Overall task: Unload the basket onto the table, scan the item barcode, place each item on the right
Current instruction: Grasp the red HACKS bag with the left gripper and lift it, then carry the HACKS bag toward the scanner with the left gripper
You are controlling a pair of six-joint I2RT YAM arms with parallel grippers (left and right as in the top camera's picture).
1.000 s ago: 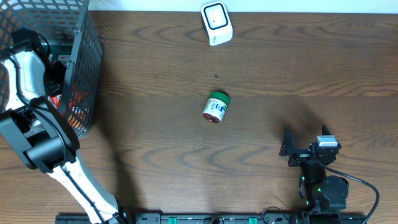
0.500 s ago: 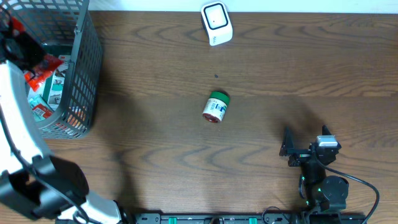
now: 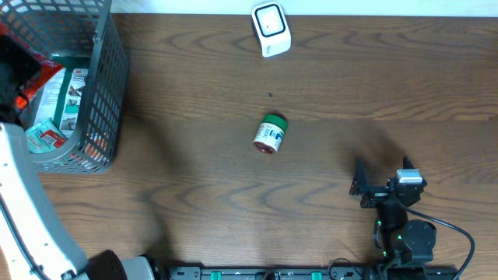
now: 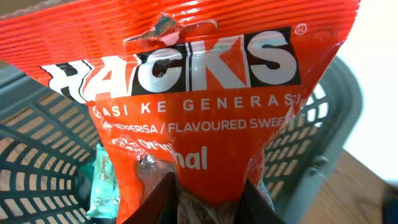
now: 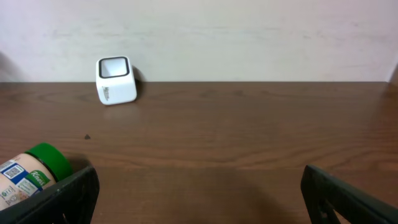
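My left gripper is shut on a red-orange "Hacks" sweets bag, which hangs over the grey mesh basket. In the overhead view only a strip of the bag shows at the far left above the basket. No barcode shows on the bag. The white scanner stands at the back middle of the table and also shows as a white scanner in the right wrist view. My right gripper rests open and empty at the front right, its fingers spread wide.
A green-lidded jar lies on its side mid-table, left of my right gripper and seen there as a jar. The basket holds more packets, among them a mint-green one. My left arm crosses the table's left edge.
My left arm has drawn up and back out of the basket toward the left edge, taking the red bag with it. The right arm has not moved.
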